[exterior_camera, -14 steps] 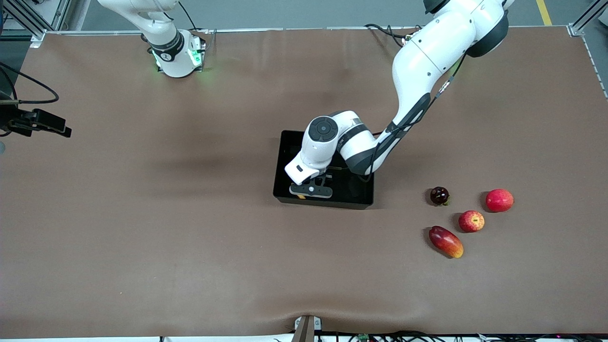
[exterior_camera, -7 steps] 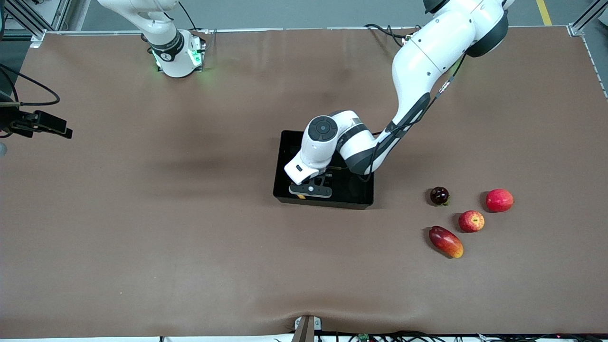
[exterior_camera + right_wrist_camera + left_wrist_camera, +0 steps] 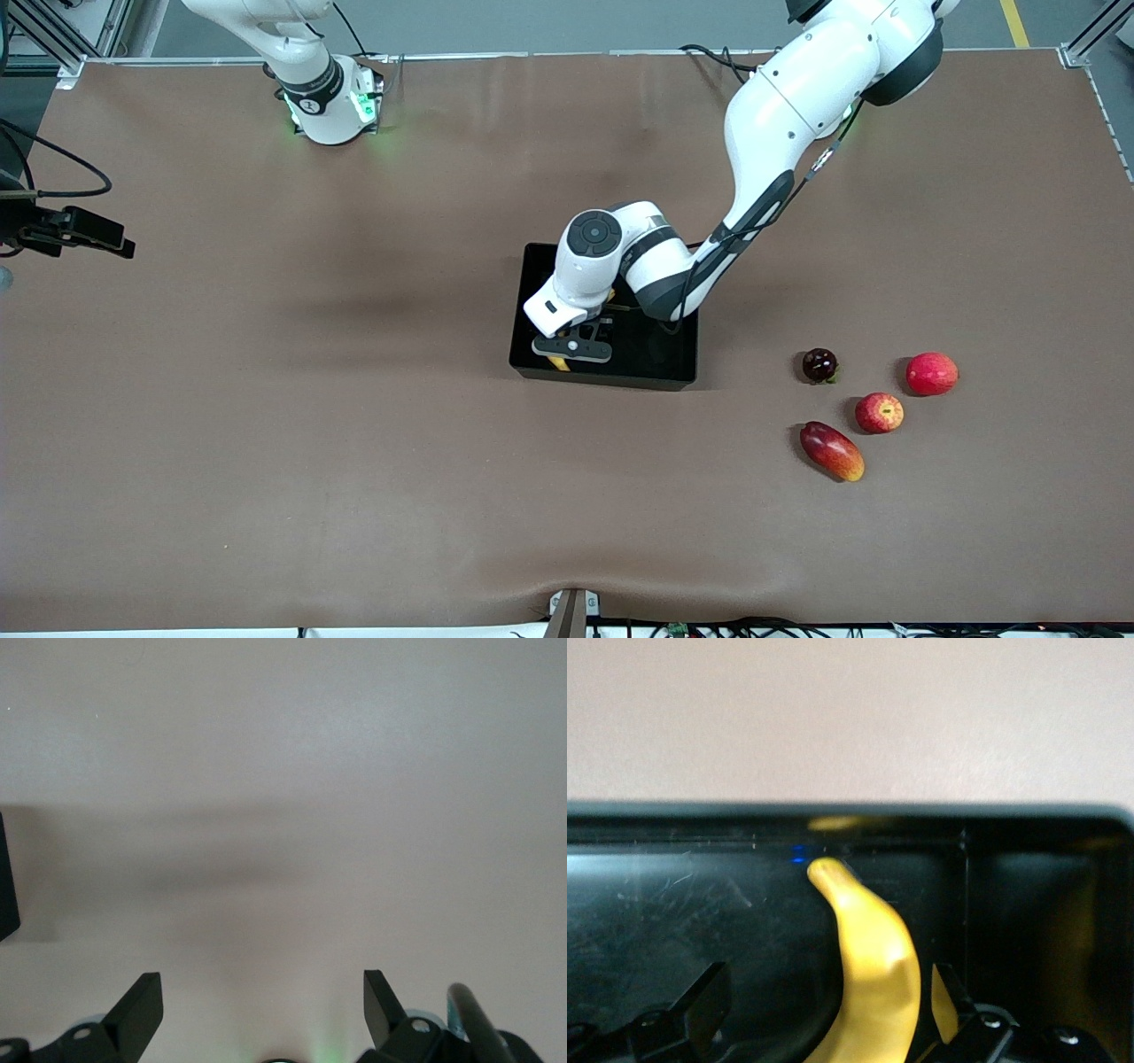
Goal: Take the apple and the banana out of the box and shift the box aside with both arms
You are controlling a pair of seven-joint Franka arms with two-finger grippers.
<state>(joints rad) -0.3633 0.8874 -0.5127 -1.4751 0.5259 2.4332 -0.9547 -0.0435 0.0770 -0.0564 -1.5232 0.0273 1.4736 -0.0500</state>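
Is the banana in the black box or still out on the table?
In. The banana lies on the floor of the box, between the open fingers of the left gripper.

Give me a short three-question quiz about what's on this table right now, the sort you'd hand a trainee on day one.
1. True or false: the banana lies inside the black tray.
2. How many fruits sit on the bare table toward the left arm's end? A) two B) three C) four
3. Fill in: the left gripper is over the tray with its fingers ____.

Key
1. True. The banana rests on the tray floor, between the spread fingers.
2. C. A dark round fruit, a plain red fruit, the apple and a mango.
3. Open. The right gripper is open too, over bare table at the right arm's end.
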